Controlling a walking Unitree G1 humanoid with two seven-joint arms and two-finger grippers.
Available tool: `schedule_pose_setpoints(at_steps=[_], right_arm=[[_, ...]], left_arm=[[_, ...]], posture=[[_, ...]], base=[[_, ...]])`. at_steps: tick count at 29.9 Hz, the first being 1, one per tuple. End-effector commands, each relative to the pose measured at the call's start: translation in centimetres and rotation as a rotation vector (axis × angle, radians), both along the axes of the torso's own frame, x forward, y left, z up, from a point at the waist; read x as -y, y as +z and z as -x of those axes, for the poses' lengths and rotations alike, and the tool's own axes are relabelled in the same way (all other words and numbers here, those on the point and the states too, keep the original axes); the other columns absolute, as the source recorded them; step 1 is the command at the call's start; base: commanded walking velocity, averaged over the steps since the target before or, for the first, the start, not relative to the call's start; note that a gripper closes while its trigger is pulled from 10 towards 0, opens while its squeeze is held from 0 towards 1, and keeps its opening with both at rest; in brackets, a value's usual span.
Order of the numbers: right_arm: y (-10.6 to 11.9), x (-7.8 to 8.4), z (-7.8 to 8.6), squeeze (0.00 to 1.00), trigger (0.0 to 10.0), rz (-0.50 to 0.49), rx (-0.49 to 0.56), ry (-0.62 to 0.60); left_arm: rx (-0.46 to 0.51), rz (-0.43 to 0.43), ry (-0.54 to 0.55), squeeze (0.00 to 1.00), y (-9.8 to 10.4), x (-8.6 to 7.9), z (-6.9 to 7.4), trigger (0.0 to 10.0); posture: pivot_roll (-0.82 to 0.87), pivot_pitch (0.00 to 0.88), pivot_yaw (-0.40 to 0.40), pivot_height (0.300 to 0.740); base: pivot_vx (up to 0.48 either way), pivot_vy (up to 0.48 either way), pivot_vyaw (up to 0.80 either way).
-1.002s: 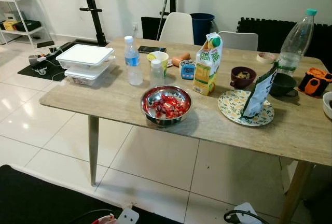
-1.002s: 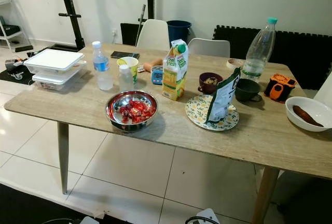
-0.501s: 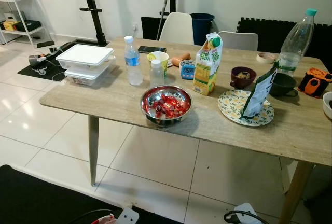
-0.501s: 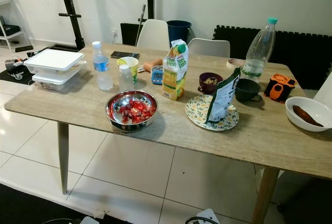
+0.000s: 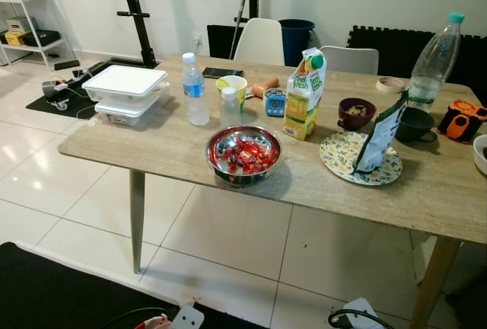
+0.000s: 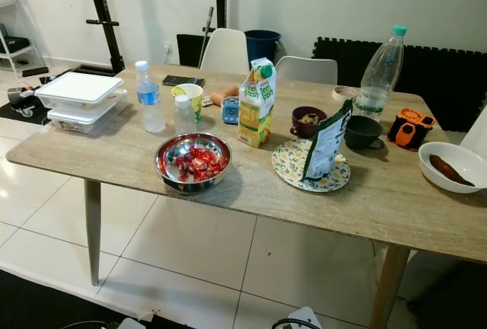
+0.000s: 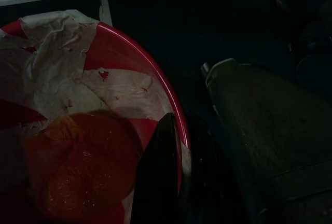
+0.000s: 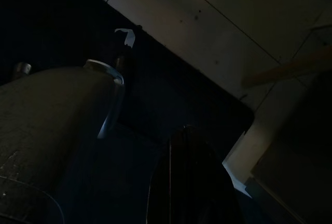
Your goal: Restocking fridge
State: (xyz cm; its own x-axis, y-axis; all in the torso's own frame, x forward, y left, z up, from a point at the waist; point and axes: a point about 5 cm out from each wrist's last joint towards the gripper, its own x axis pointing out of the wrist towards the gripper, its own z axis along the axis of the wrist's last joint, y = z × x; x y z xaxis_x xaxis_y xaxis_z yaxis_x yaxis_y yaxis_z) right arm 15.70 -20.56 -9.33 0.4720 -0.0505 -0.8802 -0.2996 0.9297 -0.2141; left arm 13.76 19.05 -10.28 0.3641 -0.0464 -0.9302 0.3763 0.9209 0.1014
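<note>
Steel bowl of red wrapped sweets on the wooden table; both claws' spread impossible to tell.

Head stereo pair looks forward and down from standing height, a few steps back from the near edge of the table; both eyes share the whole laid-out top, chairs and tiled floor, the right eye reaching further right to a white bowl. Left wrist camera looks along its claw, very close over a red bowl, dark. Right wrist camera looks along its claw down at a dark mat and floor tiles, also dark.
</note>
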Motion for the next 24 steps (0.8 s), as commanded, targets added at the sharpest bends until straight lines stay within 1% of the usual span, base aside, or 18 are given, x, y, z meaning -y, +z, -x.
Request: schedule_pose_setpoints(at_steps=[1, 24], right_arm=[[-0.13, 0.23, 0.39, 0.0, 10.0, 0.011, -0.02, 0.004], [-0.07, 0.24, 0.22, 0.0, 10.0, 0.01, -0.018, 0.001]], left_arm=[[-0.01, -0.004, -0.016, 0.0, -0.1, 0.1, 0.24, 10.0], [-0.009, 0.008, -0.009, 0.0, -0.12, 0.37, 0.22, 10.0]], posture=[[-0.07, 0.0, -0.004, 0.74], [-0.07, 0.0, -0.004, 0.74]], base=[[0.0, 0.0, 0.0], [0.0, 0.0, 0.0]])
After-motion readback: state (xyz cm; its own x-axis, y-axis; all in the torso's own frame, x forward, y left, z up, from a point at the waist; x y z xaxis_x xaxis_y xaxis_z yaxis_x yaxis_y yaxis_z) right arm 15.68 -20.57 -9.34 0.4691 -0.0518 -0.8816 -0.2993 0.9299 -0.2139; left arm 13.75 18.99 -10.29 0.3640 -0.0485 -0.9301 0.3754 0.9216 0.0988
